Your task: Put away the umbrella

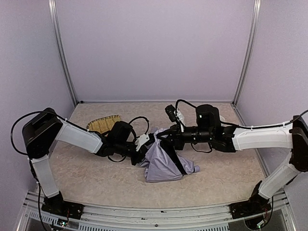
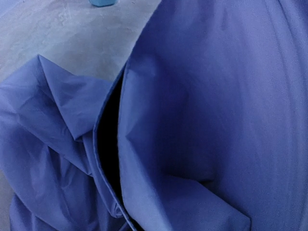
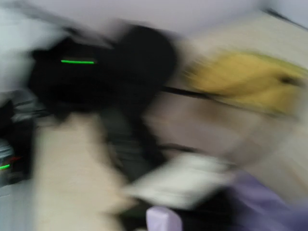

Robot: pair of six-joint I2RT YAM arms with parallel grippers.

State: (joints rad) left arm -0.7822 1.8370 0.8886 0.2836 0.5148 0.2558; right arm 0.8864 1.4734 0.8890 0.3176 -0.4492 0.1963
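The umbrella (image 1: 161, 166) sits mid-counter (image 1: 226, 178), its pale lavender canopy heaped like a tent with the black underside showing and the lower folds on the surface. The left jaws are together, clamped on the canopy's upper left edge (that wrist's view is mostly fabric). The right jaws, also together, meet the canopy's peak; whether they pinch cloth I cannot tell. Farther back on the left lies a woven straw tray (image 1: 103, 124).

Right wrist view smeared — straw tray (image 3: 250, 86) mere yellow blur; umbrella (image 2: 202, 120) overruns left wrist frame.
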